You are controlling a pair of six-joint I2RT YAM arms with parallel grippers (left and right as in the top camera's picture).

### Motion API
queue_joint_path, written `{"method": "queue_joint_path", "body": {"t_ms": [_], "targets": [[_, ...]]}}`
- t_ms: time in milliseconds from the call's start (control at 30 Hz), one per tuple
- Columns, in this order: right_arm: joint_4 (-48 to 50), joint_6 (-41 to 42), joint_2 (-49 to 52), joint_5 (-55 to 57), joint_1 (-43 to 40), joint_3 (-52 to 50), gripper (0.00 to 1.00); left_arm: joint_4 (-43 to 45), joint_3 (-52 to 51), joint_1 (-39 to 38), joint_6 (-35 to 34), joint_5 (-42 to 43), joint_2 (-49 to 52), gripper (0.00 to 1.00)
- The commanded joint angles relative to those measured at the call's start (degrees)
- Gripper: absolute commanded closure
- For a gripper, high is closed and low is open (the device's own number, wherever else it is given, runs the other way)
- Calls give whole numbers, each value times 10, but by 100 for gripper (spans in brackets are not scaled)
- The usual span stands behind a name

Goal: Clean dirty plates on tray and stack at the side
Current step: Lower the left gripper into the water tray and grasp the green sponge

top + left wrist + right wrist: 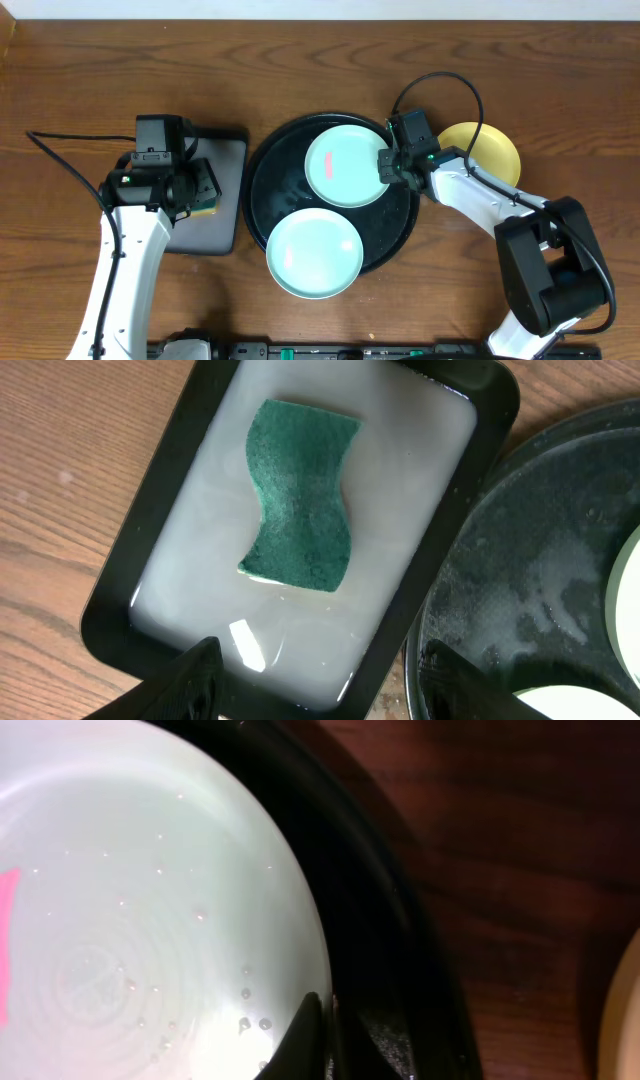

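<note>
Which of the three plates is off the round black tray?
The yellow plate: it lies on the table beside the tray, while the upper mint plate and the lower mint plate sit on it.

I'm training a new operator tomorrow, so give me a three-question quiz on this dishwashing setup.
1. True or false: the front mint plate overhangs the rim of the round tray.
2. What does the left gripper, fingers open, hover over? A) the round tray B) the sponge in its rectangular tray C) the front mint plate
3. Fill in: the right gripper is shut on the edge of the ___ mint plate.
Key: 1 true; 2 B; 3 rear, the rear mint plate.
</note>
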Motion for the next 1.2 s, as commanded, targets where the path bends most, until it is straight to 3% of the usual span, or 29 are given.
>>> {"method": "queue_joint_path", "body": {"t_ms": [0,100,433,1167], "targets": [[0,5,4,-20,2,-5,82,1,-5,2,0,-3,1,36],[0,1,3,-20,1,-5,73,3,-5,2,8,-3,1,37],[1,1,3,-19,1,-4,62,34,-5,2,23,-3,43,36],[6,-3,3,-16,1,-4,60,120,-5,39,23,-31,227,36]]}}
